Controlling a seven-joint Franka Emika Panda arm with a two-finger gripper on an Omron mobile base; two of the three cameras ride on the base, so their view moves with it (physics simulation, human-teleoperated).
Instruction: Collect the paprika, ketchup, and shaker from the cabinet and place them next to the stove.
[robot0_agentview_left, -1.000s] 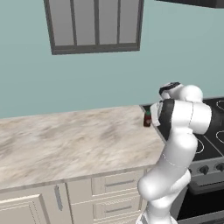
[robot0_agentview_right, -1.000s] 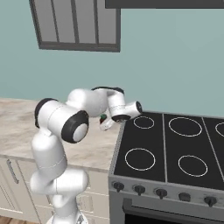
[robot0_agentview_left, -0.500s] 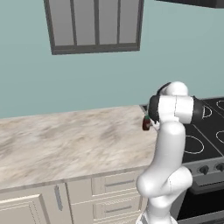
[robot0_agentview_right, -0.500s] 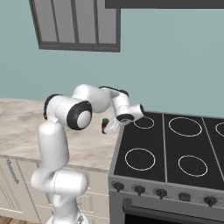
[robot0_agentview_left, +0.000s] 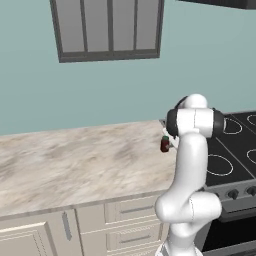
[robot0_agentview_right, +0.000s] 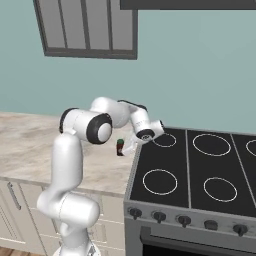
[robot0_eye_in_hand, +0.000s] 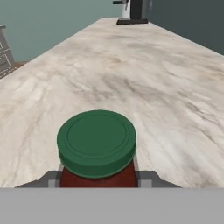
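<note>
no legible writing or brand seen. marble counter (robot0_agentview_left: 75, 160) at left; paprika (robot0_eye_in_hand: 97, 148), a squat dark red jar with green cap, held upright over the counter just beside the stove (robot0_agentview_right: 200, 170). gripper (robot0_agentview_right: 126, 148) clamped on the jar's sides.

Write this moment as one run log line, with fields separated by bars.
phase: placing | gripper: shut on paprika | paprika: above counter, beside stove | contact with counter: unclear
</note>
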